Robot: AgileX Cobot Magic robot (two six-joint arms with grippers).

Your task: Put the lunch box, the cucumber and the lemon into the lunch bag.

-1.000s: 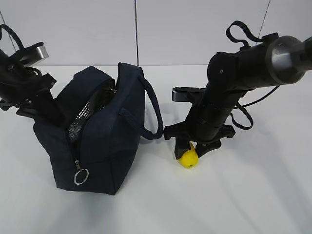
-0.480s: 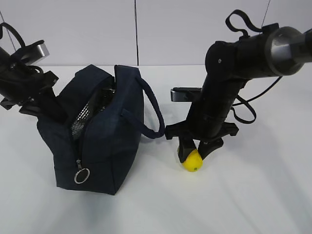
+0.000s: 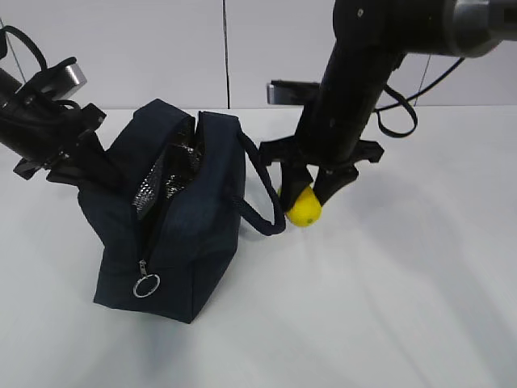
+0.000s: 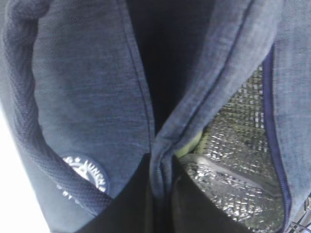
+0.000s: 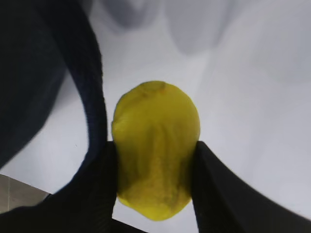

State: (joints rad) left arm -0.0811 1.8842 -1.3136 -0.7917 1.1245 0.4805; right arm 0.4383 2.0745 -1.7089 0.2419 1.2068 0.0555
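Lifting clear of the white table (image 3: pixel 420 307), the right gripper (image 3: pixel 309 194) had carried the lemon (image 3: pixel 304 207), pinched between its fingers, up beside the lunch bag (image 3: pixel 182 242)'s handle; the left gripper (image 4: pixel 160 194), clamped on the bag's rim, held it open for the drop.

The bag (image 3: pixel 182 234) was dark navy fabric, with a silver quilted foil lining (image 4: pixel 238 145) showing inside its mouth. A small round white logo (image 4: pixel 87 174) sat on its side, and a metal ring pull (image 3: pixel 146 285) hung pale against the navy. The handle (image 3: pixel 262 194) was navy too, with a woven texture. The lemon (image 3: pixel 304 207) was bright yellow. Both arms were black. The table (image 3: pixel 404 307) was plain white, and the wall (image 3: pixel 161 48) behind it pale grey.
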